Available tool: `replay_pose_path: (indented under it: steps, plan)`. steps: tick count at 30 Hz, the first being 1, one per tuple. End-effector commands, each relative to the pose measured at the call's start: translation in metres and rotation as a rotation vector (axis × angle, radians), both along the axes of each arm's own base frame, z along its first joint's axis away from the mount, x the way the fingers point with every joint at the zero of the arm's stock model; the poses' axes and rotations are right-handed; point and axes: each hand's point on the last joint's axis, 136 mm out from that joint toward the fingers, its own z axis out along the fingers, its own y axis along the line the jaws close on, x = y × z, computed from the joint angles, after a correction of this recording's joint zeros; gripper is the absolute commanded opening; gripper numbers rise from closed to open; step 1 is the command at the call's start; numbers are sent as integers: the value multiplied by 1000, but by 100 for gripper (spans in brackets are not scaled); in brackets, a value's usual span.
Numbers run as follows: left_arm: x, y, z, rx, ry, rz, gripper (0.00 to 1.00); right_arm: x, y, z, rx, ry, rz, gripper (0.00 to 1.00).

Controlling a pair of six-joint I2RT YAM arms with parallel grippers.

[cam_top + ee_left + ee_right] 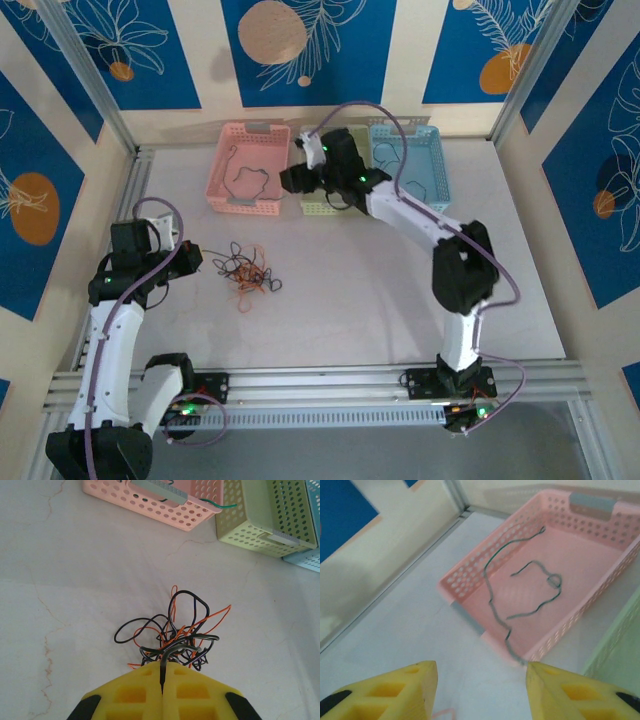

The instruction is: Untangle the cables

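A knotted clump of black and orange cables (248,272) lies on the table left of centre. My left gripper (192,257) sits at its left side, its yellow fingers (192,690) shut on a dark cable (171,655) that leads out of the clump (175,630). Two dark green cables (492,595) lie loose inside the pink basket (600,555), and one end drapes over its near corner. My right gripper (480,680) hovers open just off that corner with nothing between its fingers. From above it is at the pink basket's right edge (295,180).
Three perforated baskets stand in a row at the back: pink (232,160), pale green (318,207) and blue (425,165). The right arm reaches over the green one. Metal frame rails border the table on the left and at the front.
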Motion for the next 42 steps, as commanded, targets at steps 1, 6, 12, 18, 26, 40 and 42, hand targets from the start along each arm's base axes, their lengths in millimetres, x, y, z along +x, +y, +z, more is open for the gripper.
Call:
replay_pose_path:
  steps: [1, 6, 12, 18, 26, 40, 42]
  plan:
    - [-1, -6, 2, -22, -11, -20, 0, -56, 12, -22, 52, 73, 129, 51]
    - [0, -6, 2, -24, -11, -20, 0, -105, 31, -57, 42, 116, 302, 56]
    - [0, -6, 2, -23, -8, -19, 0, -109, 58, -77, 2, 93, 435, 67]
    - [0, -6, 1, -25, -7, -22, 0, -90, 83, -95, -10, 131, 483, 68]
    - [0, -7, 0, -26, -3, -23, 0, -89, 102, -108, -29, 160, 542, 51]
    - [-1, -6, 1, -20, -5, -19, 0, -70, 36, -65, 2, 12, 298, 0]
    - [0, -6, 1, -21, -7, -17, 0, -66, 4, -58, 34, 16, 212, 0]
